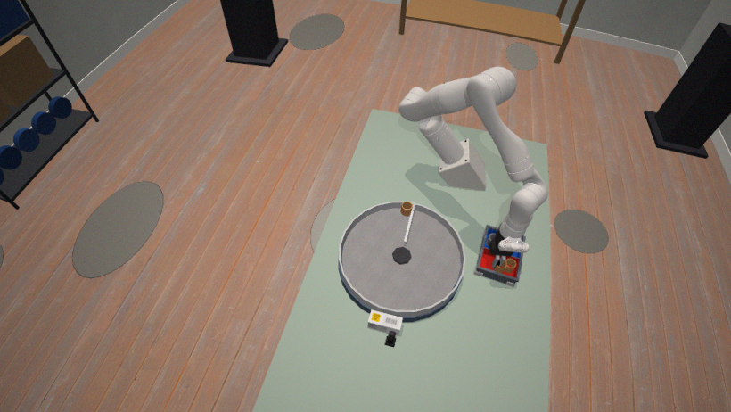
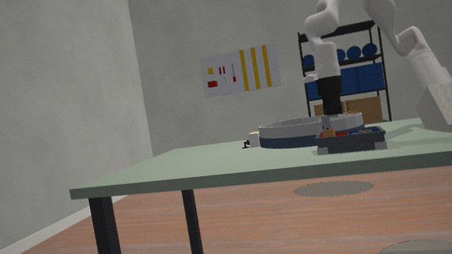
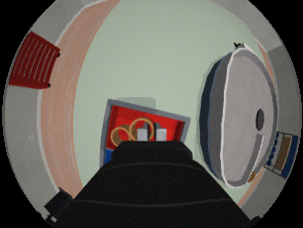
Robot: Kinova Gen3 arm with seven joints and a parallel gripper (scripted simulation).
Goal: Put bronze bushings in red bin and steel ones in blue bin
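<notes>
Gripper, jaws clamped on a bronze bushing, hangs in the red bin (table's right edge); next: release.

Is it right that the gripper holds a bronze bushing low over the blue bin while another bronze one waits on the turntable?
Not quite: the gripper holds its bronze bushing over the red bin, as the wrist view shows. Another bronze bushing does wait on the turntable.
</notes>
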